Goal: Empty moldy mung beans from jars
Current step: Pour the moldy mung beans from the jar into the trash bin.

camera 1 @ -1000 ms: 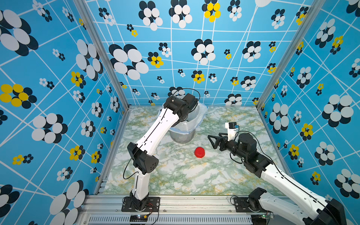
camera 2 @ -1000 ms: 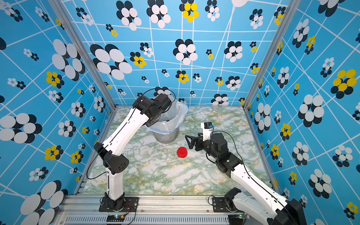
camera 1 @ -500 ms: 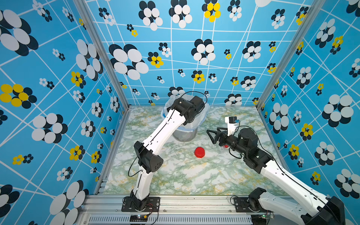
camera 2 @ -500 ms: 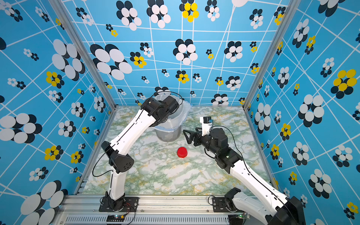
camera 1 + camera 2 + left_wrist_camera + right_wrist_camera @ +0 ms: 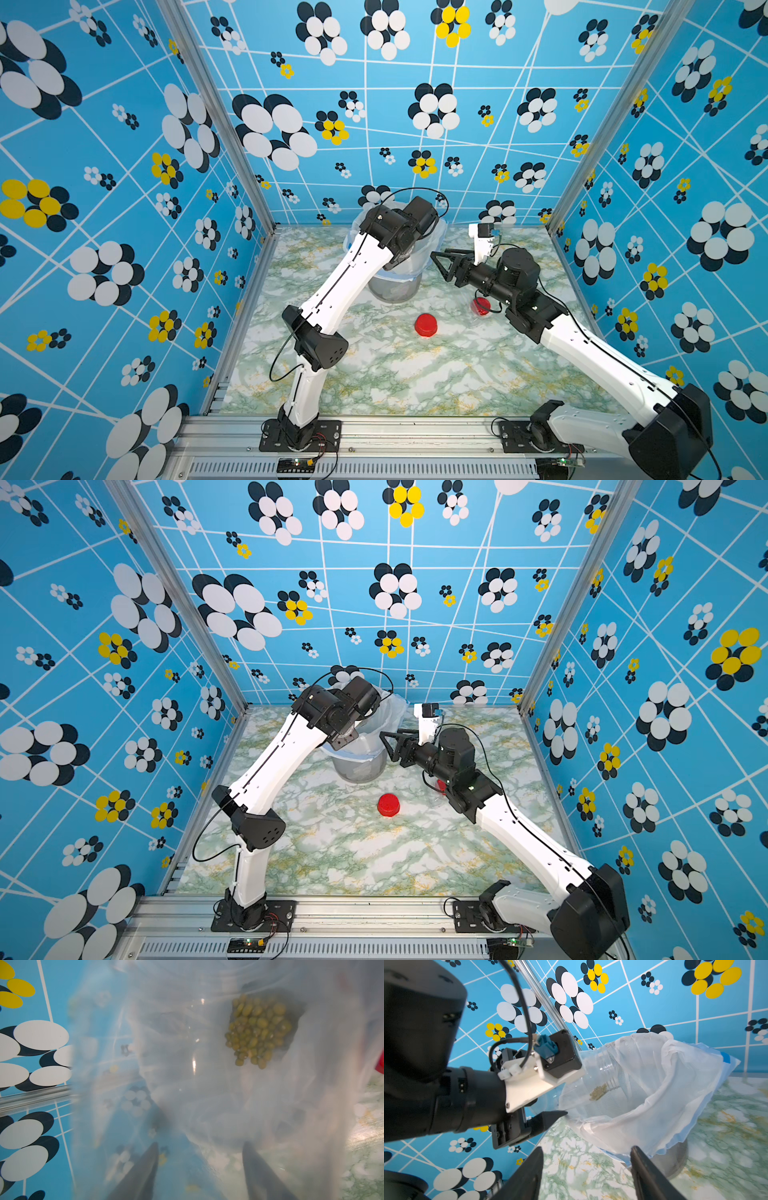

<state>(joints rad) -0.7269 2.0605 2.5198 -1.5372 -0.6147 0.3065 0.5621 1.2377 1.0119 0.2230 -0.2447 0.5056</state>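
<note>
My left gripper (image 5: 199,1147) is shut on a clear lidless jar (image 5: 600,1072), tipped with its mouth inside the white bag (image 5: 675,1084) of the bin (image 5: 395,286). A clump of olive moldy mung beans (image 5: 257,1030) lies against the jar's wall near the mouth, and the beans (image 5: 598,1091) also show in the right wrist view. My right gripper (image 5: 440,254) hovers open and empty just right of the bin's rim, pointing at it. A second jar with a red lid (image 5: 481,306) sits on the table, partly hidden under my right arm.
A loose red lid (image 5: 426,324) lies on the marble table in front of the bin. The grey mesh bin wall (image 5: 675,1159) stands close to my right fingers. Blue patterned walls enclose the back and both sides.
My right gripper has risen and moved back toward the bin's rim, its jaws narrowing somewhat. My left arm has swung the jar further over the bin.
</note>
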